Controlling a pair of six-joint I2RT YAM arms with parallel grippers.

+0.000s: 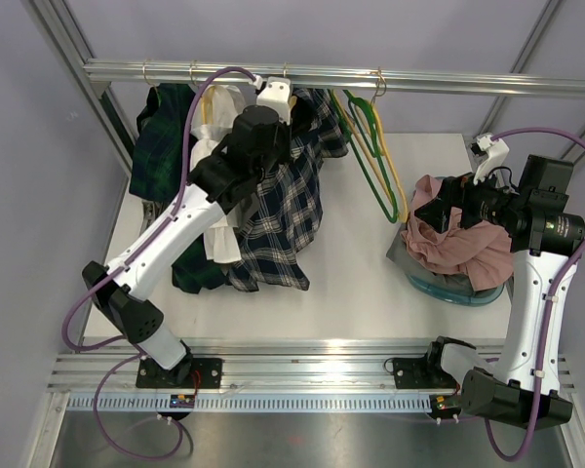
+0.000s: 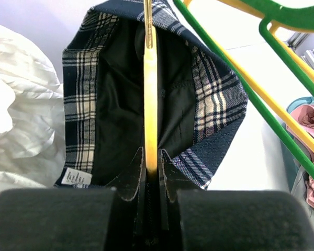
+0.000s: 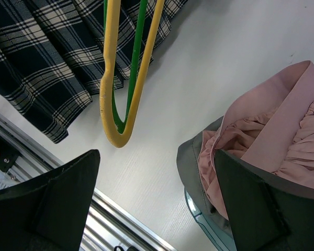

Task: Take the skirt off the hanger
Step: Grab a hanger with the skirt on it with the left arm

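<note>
Skirt (image 2: 120, 94) just beyond left jaws clamping hanger (image 2: 150, 89).

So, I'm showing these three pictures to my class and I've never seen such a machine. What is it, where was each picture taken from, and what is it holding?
These are two robot arms bolted to a table. The top view looks down from above; the other two come from cameras on each wrist. The left end effector is shut on a yellow hanger carrying a plaid skirt on the rail. The right end effector is open, holding nothing, beside a basket of pink clothes. Empty green and yellow hangers hang nearby.
</note>
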